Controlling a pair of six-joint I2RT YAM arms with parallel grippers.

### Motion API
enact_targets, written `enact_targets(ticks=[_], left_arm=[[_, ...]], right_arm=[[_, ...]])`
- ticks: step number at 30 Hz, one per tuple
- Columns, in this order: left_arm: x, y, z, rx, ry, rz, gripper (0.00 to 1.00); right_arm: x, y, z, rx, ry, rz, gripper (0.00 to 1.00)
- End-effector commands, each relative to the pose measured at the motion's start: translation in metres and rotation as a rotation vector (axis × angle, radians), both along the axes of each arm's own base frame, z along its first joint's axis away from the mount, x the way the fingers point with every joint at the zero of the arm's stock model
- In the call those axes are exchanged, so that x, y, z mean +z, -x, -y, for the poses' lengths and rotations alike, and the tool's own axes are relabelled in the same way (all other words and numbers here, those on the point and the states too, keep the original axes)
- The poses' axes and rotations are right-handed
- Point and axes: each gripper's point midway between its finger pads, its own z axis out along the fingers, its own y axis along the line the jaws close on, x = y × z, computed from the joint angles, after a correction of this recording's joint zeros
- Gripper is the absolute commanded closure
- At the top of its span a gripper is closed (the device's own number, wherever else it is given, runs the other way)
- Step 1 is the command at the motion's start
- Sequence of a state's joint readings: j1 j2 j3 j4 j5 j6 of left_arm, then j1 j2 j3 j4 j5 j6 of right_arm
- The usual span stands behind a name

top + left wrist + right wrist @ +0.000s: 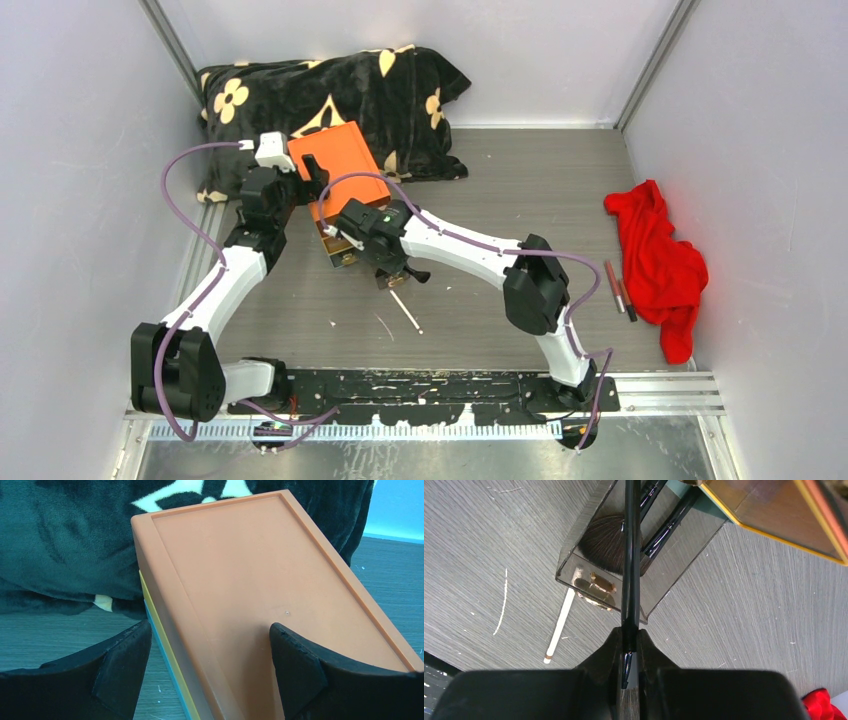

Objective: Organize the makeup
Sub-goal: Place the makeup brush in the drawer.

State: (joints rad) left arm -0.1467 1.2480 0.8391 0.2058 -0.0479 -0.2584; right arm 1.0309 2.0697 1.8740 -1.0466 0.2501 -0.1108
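Note:
My right gripper [630,632] is shut on a thin black-handled brush [630,555]. The brush reaches forward over the open clear drawer [572,555] of the orange box [338,160]. In the drawer lie a fluffy brown-headed brush [601,547] and other black-handled brushes [670,527]. A white pencil [559,625] lies on the table by the drawer's front. My left gripper [210,672] is open astride the left edge of the orange box [260,580], one finger [300,675] over its top. A red pencil [609,275] and a dark pencil [625,300] lie beside the red cloth.
A black flowered cloth [330,95] lies at the back behind the orange box. The red cloth [655,255] is bunched at the right by the wall. The white pencil [405,311] lies mid-table in front of my right gripper [385,272]. Walls close in on three sides.

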Motion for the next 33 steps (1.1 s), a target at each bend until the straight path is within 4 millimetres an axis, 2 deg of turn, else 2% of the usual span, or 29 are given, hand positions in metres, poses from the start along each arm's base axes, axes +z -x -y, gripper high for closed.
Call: enact_targets(ticks=[1,5,9,10,11,12,20,25,33], left_arm=[[-0.073,0.026,-0.008,-0.004,-0.084,-0.246,0.14],[-0.073,0.026,-0.007,-0.007,-0.082,-0.246,0.14],[-0.073,0.026,-0.008,-0.006,-0.083,-0.245,0.14],[-0.073,0.026,-0.008,-0.006,-0.084,-0.246,0.14],[-0.073,0.026,-0.008,-0.004,-0.084,-0.246,0.14],[-0.073,0.026,-0.008,-0.005,-0.084,-0.247,0.14],[-0.072,0.026,-0.008,-0.004,-0.084,-0.246,0.14],[-0.071,0.026,-0.008,-0.007,-0.084,-0.246,0.14],[-0.068,0.024,-0.009,-0.002,-0.091,-0.241,0.14]], right_arm=[[0.011,-0.004,0.012,-0.022,0.007,0.019,0.97],[0.007,-0.006,0.011,-0.024,0.011,0.015,0.96],[0.014,-0.016,0.005,-0.042,0.0,0.054,0.93],[0.017,-0.018,0.003,-0.046,-0.007,0.066,0.9],[0.021,-0.021,0.002,-0.05,-0.012,0.078,0.8],[0.024,-0.023,0.001,-0.052,-0.016,0.089,0.76],[0.035,-0.03,-0.006,-0.06,-0.047,0.117,0.62],[0.045,-0.029,-0.003,-0.074,-0.068,0.132,0.61],[0.085,-0.024,0.013,-0.117,-0.144,0.199,0.61]])
